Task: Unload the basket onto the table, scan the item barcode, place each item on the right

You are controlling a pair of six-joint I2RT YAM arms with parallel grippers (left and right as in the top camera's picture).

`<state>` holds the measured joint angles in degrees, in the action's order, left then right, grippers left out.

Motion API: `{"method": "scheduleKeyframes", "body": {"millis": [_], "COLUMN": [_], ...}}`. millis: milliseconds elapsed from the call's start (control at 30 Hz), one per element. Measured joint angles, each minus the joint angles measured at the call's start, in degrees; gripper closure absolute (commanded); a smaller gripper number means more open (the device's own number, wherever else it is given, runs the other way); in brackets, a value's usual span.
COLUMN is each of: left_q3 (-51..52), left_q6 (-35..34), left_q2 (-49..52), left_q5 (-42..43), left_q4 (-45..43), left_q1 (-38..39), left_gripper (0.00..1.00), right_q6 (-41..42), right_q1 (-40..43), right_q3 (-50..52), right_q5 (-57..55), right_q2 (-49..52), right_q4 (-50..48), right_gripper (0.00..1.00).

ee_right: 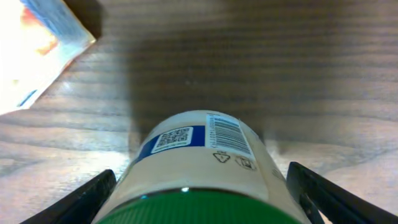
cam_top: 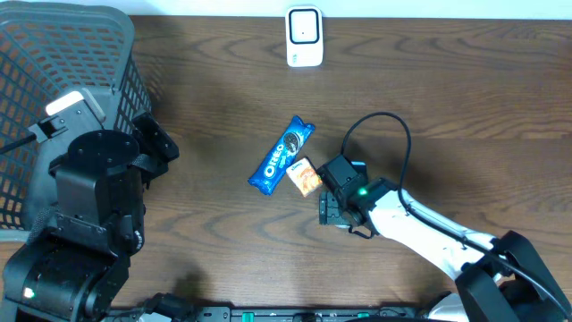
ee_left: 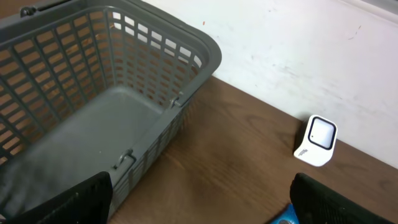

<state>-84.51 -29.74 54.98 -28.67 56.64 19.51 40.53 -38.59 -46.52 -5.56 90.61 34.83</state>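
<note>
Item: white-labelled bottle (ee_right: 199, 162) with a green cap, apparently lying on its side on the counter (cam_top: 447, 89), right of centre, near a small orange packet (cam_top: 306, 176) and an Oreo pack (cam_top: 281, 156)
Barcode (ee_right: 224, 132): on the upward-facing part of the label, beside a QR code (ee_right: 171, 138)
Right tool (ee_right: 202, 173): fingers spread wide, one on each side of the bottle and close to its flanks; no firm contact can be made out, so nothing is judged held
Left tool (ee_left: 200, 180): spread wide, empty, hanging over the basket (ee_left: 205, 50)
Scanner (cam_top: 304, 38): white unit at the far edge of the counter, well apart from the bottle
Risk, slip: the rounded body may roll or squirt out as the fingers close, likeliest if they meet it off-centre or near the cap
Risk, covered code: a finger landing across the label could hide the barcode from the scanner
Risk, wrong face: a bottle turning in the grip on the way over could present the blank side, so no read
Risk, neighbours: the packet and the Oreo pack lie on the scanner side and could be nudged by a low carry
Container, basket: grey plastic mesh, at the left end of the counter; floor bare in the left wrist view, nothing inside that shows
Container, bottle: capped; contents not visible
</note>
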Motion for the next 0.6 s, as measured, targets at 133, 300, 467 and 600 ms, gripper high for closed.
{"method": "scheduleKeyframes", "body": {"millis": [133, 300, 467, 600], "left_q3": [0.0, 0.0, 0.0, 0.0], "left_q6": [0.0, 0.0, 0.0, 0.0], "left_q2": [0.0, 0.0, 0.0, 0.0], "left_q5": [0.0, 0.0, 0.0, 0.0], "left_q4": [0.0, 0.0, 0.0, 0.0], "left_q1": [0.0, 0.0, 0.0, 0.0], "left_gripper": [0.09, 0.09, 0.09, 0.08], "right_q6": [-0.6, -1.2, -2.0, -3.7], "right_q1": [0.0, 0.1, 1.6, 4.5], "right_q3": [-0.4, -0.9, -2.3, -5.8], "right_q5": [0.9, 1.7, 5.5, 12.1], "right_q2": [0.5, 0.9, 1.2, 2.9], "right_q4": [0.3, 0.7, 3.9, 11.5], "right_gripper": [0.35, 0.51, 0.55, 0.54]}}
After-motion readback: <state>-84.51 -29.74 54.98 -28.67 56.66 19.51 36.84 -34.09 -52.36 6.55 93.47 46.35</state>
